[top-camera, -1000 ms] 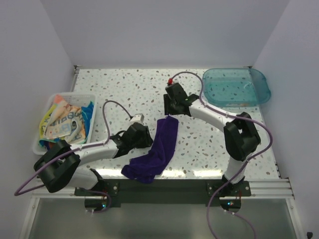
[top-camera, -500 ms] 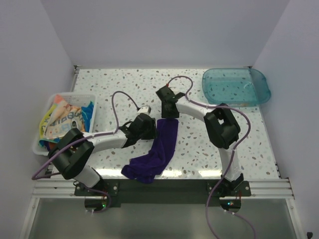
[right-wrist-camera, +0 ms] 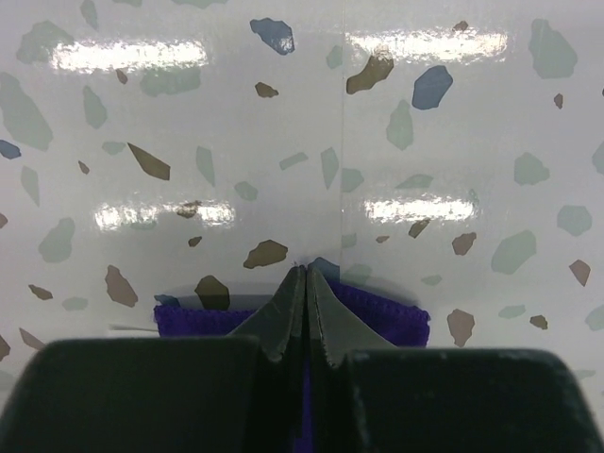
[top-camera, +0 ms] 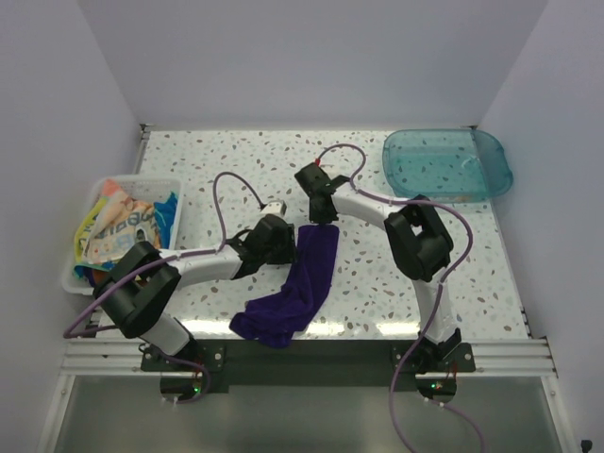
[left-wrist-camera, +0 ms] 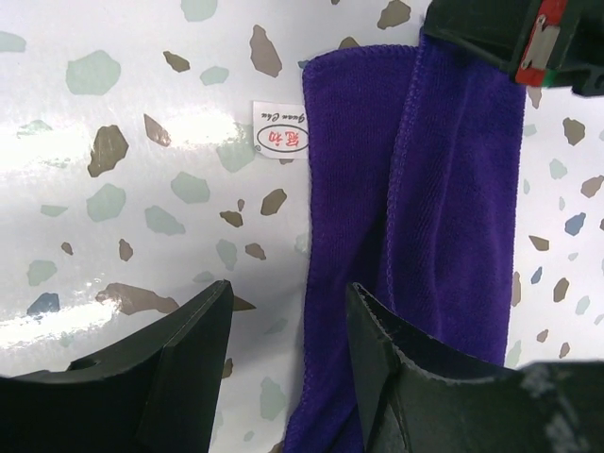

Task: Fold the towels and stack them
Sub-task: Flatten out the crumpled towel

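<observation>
The purple towel lies near the middle of the table, between the two arms. It is a long rumpled strip running from a flatter far end to a bunched heap at the near edge. It looks like soft plush cloth, light and limp. I expect it to sag from any single hold and to keep no crease unless it is spread flat first. The hemmed far corners seem the sensible places to take it (a pinch mid-strip would only gather more wrinkles). In the left wrist view the far end looks doubled lengthwise, with a stitched hem running down it and a small white label poking out at its left corner.

The right pincer is closed, its tips pressed together on the far hem, with purple cloth showing on either side of them. The left pincer stands open and grips nothing, one finger over bare table and the other over the towel's left edge. My guess is that it should close on the corner by the label, so both arms can lift and spread the cloth.

Further out, a white basket at the left holds more towels. A teal tray sits at the far right corner.
</observation>
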Controlling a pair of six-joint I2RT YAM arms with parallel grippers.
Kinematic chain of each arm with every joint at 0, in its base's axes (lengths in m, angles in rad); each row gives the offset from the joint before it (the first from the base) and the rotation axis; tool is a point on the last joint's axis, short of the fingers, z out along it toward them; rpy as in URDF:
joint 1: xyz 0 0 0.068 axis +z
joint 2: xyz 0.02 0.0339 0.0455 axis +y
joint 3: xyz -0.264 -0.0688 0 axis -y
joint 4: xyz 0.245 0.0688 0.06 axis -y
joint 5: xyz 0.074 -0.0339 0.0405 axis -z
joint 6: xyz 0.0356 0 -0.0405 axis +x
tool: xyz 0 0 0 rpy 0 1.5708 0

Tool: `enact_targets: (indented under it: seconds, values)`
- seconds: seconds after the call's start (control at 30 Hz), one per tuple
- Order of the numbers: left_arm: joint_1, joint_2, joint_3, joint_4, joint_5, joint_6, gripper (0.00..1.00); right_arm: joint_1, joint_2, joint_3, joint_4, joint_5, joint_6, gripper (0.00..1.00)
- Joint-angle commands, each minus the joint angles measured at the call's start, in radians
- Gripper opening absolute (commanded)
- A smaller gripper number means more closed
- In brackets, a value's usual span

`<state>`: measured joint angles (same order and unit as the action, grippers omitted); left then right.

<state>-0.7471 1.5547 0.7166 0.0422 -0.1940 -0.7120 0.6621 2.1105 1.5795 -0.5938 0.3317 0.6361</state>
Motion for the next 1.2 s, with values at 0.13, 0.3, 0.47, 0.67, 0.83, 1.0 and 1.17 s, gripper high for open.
enact_targets:
  seconds: [0.13, 0.3, 0.47, 0.67, 0.83, 1.0, 1.17]
  values:
    - [0.025, -0.021, 0.057, 0.002, -0.039, 0.036, 0.56, -0.002, -0.101, -0.081, 0.046, 0.004, -0.009, 0.0]
    - [0.032, -0.005, 0.089, -0.01, -0.041, 0.048, 0.56, -0.013, -0.216, -0.148, 0.081, 0.001, -0.023, 0.0]
    - [0.032, 0.028, 0.113, -0.011, -0.032, 0.049, 0.56, -0.029, -0.287, -0.226, 0.132, -0.01, -0.019, 0.0]
    - [0.032, 0.062, 0.138, -0.007, -0.033, 0.054, 0.56, -0.065, -0.368, -0.407, 0.236, -0.049, -0.001, 0.0]
    - [0.032, 0.103, 0.153, -0.01, -0.015, 0.06, 0.54, -0.065, -0.368, -0.405, 0.27, -0.106, -0.033, 0.13]
    - [0.032, 0.117, 0.156, -0.008, 0.001, 0.063, 0.48, -0.065, -0.376, -0.392, 0.279, -0.123, -0.042, 0.37]
    - [0.031, 0.067, 0.139, -0.025, -0.016, 0.075, 0.47, -0.046, -0.386, -0.372, 0.29, -0.209, -0.05, 0.51]
